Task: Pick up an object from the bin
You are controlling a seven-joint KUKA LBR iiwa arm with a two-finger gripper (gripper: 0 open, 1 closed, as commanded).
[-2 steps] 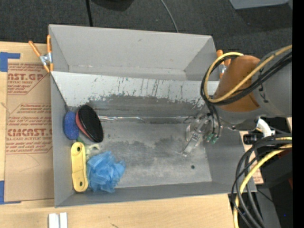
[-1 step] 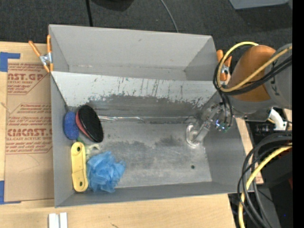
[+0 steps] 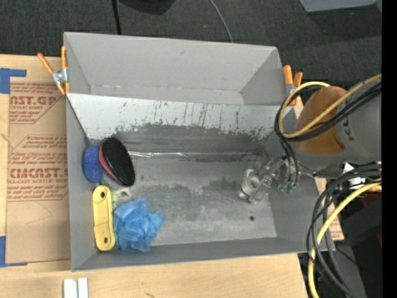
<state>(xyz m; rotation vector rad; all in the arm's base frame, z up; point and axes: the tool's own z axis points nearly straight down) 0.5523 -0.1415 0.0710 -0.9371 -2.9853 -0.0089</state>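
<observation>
- Arm [image 3: 347,135] is highest and nearest the lens, entering over the right wall of the bin [image 3: 186,104].
- Gripper [image 3: 253,187] hangs low over bare grey floor in the right half of the bin. Nothing lies under it. Open or closed: cannot tell.
- No thing is gripped yet. All candidates sit clustered at the left wall, well apart from the gripper.
- Yellow bar [image 3: 103,219]: lies flat in the near-left corner, long axis parallel to the left wall, 1 end toward the near wall, the other toward the far wall.
- Blue puff [image 3: 136,223]: crumpled and roundish, no clear long axis, touching the bar's right side.
- Black oval [image 3: 118,161]: long axis runs near-to-far, its near end tilted slightly to the right. It overlaps a blue round thing [image 3: 92,164] on its left.
- Risk: closing here would likely catch only air or scrape the floor.
- Risk: the cluster is tight and hard against the wall, so a reach there may strike the wall or nudge 2 things at once.
- Risk: gripped along its long axis, the bar would probably slip; a grip across its width looks safer.
- Risk: the puff looks soft and may drag its neighbour up.
</observation>
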